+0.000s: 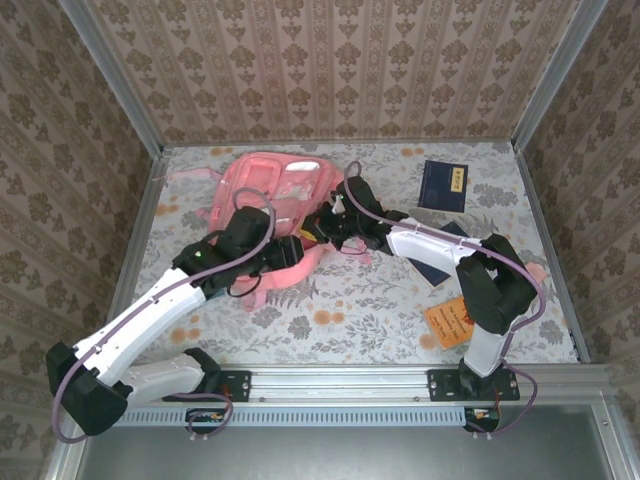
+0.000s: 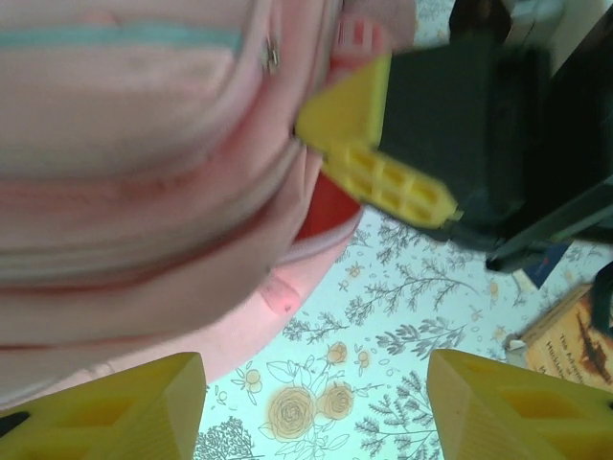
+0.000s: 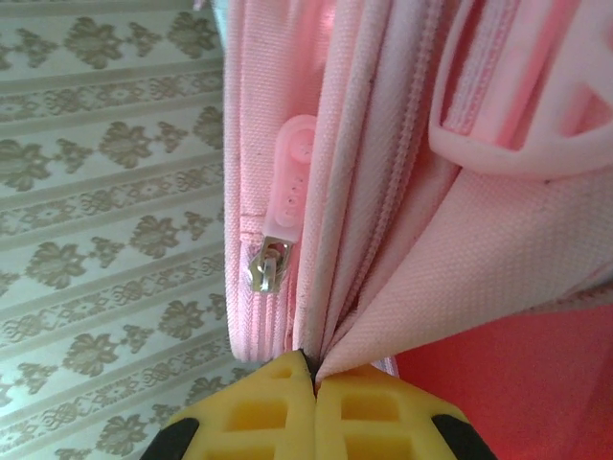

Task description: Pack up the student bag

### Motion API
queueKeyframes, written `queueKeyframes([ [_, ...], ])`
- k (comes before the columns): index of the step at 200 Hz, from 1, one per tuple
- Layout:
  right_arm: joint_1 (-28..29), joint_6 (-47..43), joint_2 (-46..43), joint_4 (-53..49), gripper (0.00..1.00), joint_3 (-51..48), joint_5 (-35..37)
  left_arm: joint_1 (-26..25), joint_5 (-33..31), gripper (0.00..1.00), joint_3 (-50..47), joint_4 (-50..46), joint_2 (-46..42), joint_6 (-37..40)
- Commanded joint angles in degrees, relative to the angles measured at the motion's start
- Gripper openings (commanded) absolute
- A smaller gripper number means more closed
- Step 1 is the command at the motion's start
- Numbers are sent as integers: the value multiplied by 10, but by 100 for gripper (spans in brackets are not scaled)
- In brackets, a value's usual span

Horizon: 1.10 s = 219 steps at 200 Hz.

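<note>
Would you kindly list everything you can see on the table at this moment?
student bag: one, pink, far left of centre, red showing inside.
zip pull: one, pale pink tab on a metal slider, on the bag's side.
blue book: one, dark blue, far right.
second dark book: one, dark blue, partly under the right arm.
orange book: one, orange, near right.
table: one, floral cover, under everything.
left gripper: one, yellow jaws apart, at the bag's near edge.
right gripper: one, yellow jaws shut on a fold of the bag's fabric.
</note>
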Motion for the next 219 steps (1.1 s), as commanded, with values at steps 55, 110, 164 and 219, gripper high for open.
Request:
queueKeyframes([
  [55,-3,24,3,107,0,49,3,-52,-132,42,-39,61,49,-115],
  [110,-3,32,0,121,0,43,-9,-49,-185,35,-22,60,95,-128],
  [164,-1,34,1,128,0,38,-16,-22,-171,36,-33,120,95,-124],
  [219,-1,39,0,133,0,34,-19,-5,-148,34,-24,110,118,-123],
])
